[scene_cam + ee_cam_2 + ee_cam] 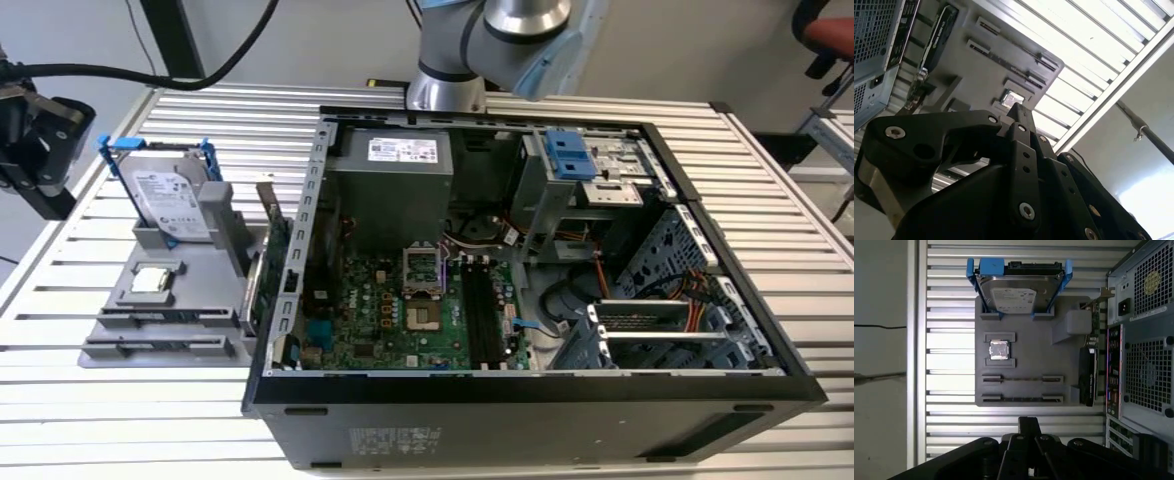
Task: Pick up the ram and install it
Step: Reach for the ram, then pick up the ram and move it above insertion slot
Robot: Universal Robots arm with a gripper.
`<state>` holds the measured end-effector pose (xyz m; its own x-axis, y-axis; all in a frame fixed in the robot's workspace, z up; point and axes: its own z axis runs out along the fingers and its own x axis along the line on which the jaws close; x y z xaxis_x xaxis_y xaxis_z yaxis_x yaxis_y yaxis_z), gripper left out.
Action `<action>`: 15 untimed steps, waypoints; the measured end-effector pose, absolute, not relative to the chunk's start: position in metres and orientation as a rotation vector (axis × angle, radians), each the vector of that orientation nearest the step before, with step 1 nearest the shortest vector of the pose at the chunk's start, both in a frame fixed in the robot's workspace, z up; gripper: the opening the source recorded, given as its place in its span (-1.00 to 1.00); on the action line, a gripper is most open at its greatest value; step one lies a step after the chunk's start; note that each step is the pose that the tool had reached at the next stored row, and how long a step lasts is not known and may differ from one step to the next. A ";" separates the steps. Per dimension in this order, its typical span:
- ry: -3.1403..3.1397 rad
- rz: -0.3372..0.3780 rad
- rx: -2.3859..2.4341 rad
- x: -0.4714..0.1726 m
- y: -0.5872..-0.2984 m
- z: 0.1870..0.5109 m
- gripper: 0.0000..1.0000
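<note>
The gripper (1029,422) hangs above the slatted surface (949,355), fingers closed together, near the grey tray (1029,365); the open computer case (534,400) stands beside that tray.

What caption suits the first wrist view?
Gripper facing a gray tray with hard drive and chip, beside the computer case.

Slatted table (200,110), open computer case (534,420), grey holder (160,330)

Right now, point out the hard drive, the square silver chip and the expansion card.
hard drive (1015,299): first wrist view, its silver face.
square silver chip (999,349): first wrist view, its middle.
expansion card (1087,376): first wrist view, its black cover.
</note>
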<state>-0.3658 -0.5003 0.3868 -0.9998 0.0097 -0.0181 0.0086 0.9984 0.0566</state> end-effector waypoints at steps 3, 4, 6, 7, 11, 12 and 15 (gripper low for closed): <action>3.123 0.088 0.014 -0.366 -0.500 0.387 -1.00; 3.123 0.088 0.014 -0.366 -0.500 0.387 -1.00; 3.124 0.088 0.014 -0.366 -0.500 0.387 -1.00; 3.124 0.088 0.014 -0.366 -0.500 0.387 -1.00; 3.126 0.088 0.014 -0.366 -0.500 0.387 -1.00; 3.127 0.088 0.014 -0.366 -0.500 0.387 -1.00; 3.131 0.088 0.015 -0.366 -0.500 0.387 -1.00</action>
<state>-0.3658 -0.5004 0.3868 -0.9999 0.0095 -0.0089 0.0090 0.9984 0.0564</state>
